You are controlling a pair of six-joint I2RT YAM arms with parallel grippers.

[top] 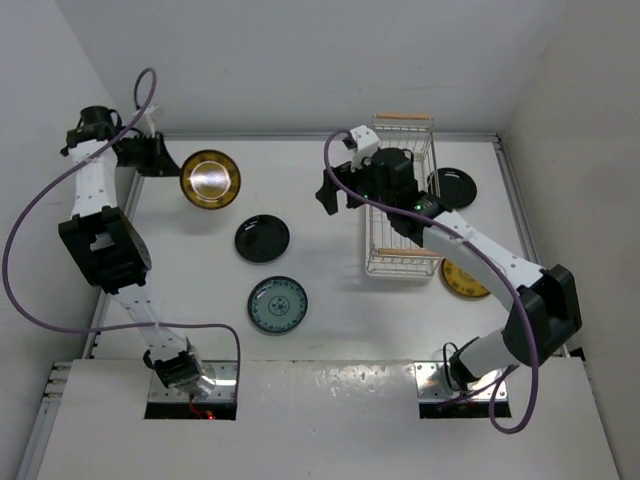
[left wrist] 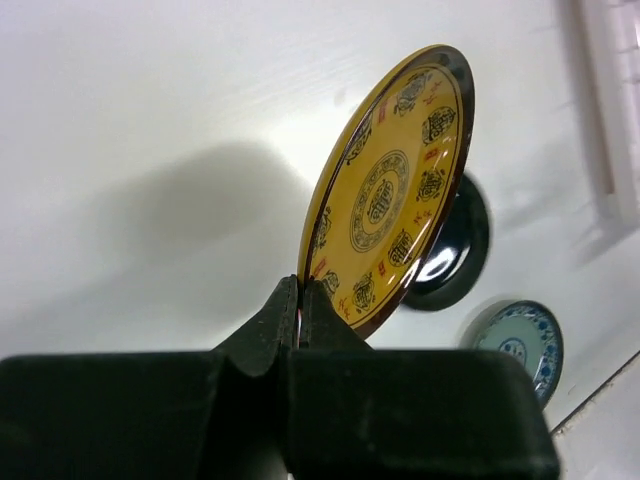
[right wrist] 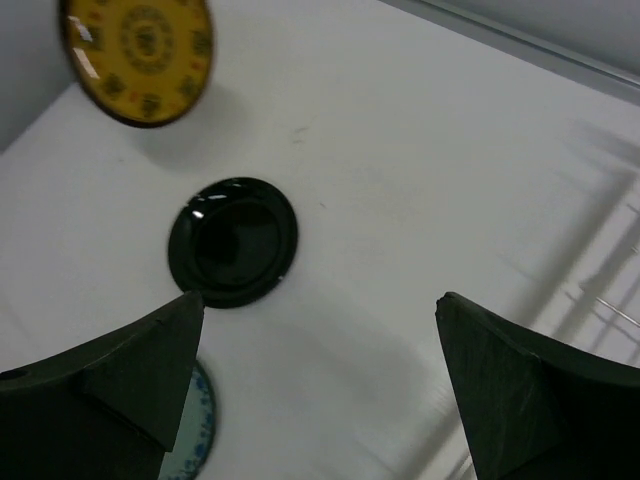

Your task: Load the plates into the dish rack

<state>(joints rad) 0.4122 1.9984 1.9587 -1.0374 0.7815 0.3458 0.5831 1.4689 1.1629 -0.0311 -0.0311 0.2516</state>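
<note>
Left jaws pinch the rim of the yellow plate [left wrist: 390, 195], holding it tilted above the desk [top: 330, 300] at far left. Right jaws gape wide just left of the dish rack [top: 400, 250]. A black plate [top: 262, 238] and a teal plate [top: 277, 304] lie flat mid-desk, apart from the rack.

your yellow plate [left wrist: 390, 190] has a dark rim and dark medallions; the black plate [top: 262, 238] is glossy; the teal plate [top: 277, 304] shows blue dots; the rack [top: 400, 258] is white.
</note>
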